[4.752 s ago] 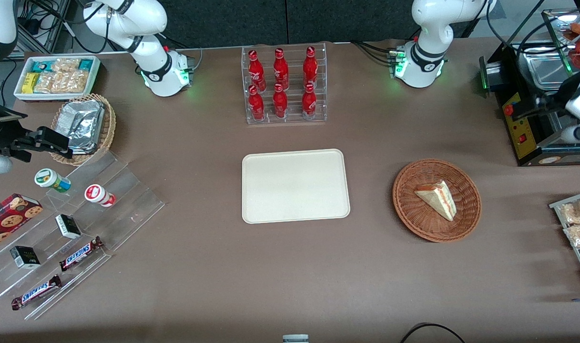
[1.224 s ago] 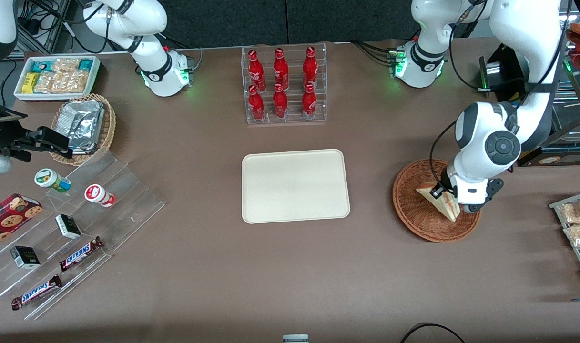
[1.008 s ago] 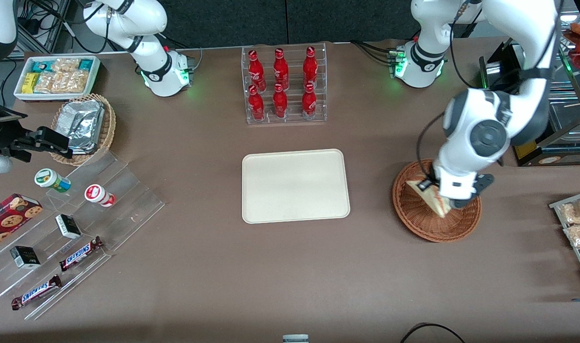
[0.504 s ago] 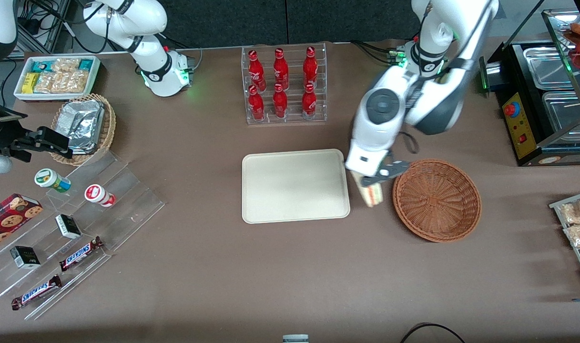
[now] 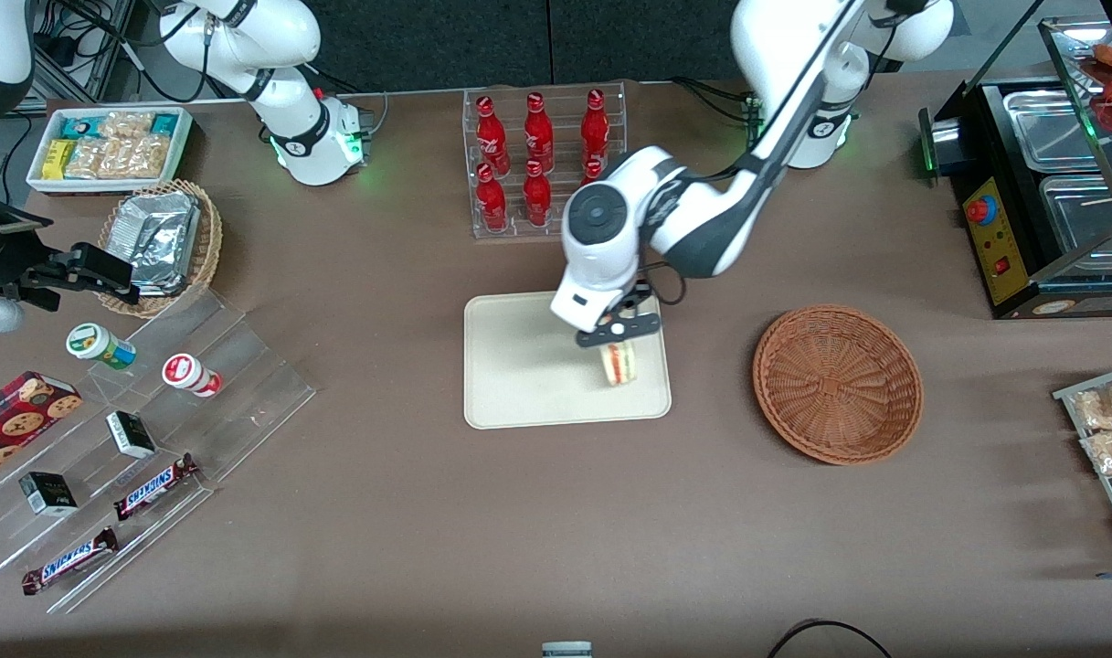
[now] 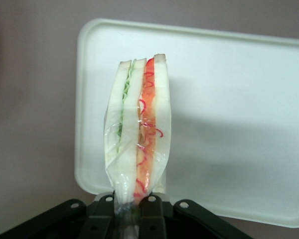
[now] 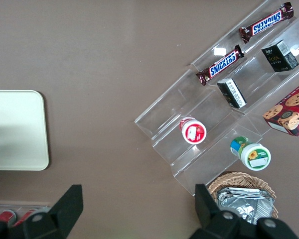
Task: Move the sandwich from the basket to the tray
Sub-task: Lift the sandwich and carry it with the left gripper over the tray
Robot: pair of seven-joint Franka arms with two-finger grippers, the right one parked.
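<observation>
**A:** Where's the gripper point(image 5: 617, 330) right now?

**B:** Over the tray point(image 5: 519, 384), at the end nearest the basket point(image 5: 837, 384), and it's clamped tight on the sandwich point(image 5: 619, 363). From the wrist camera the two black fingers point(image 6: 105, 211) pinch the wrapped corner of the sandwich point(image 6: 137, 134), with the gripper point(image 6: 127, 216) squeezing the clear film together.

**A:** And the sandwich itself?

**B:** Hanging from the fingers, cut edge on show: green filling between the bread slices on one side, red and orange on the other. The tray point(image 6: 229, 124) spreads out underneath it. Whether the sandwich touches the tray surface, I can't tell.

**A:** The basket?

**B:** Sitting on the brown table point(image 5: 556, 530), well apart from the tray toward the working arm's end, with nothing in it.

**A:** Anything close to the arm?

**B:** The rack of red bottles point(image 5: 544, 164) stands farther from the front camera than the tray, with the arm's elbow passing just in front of one corner.
</observation>
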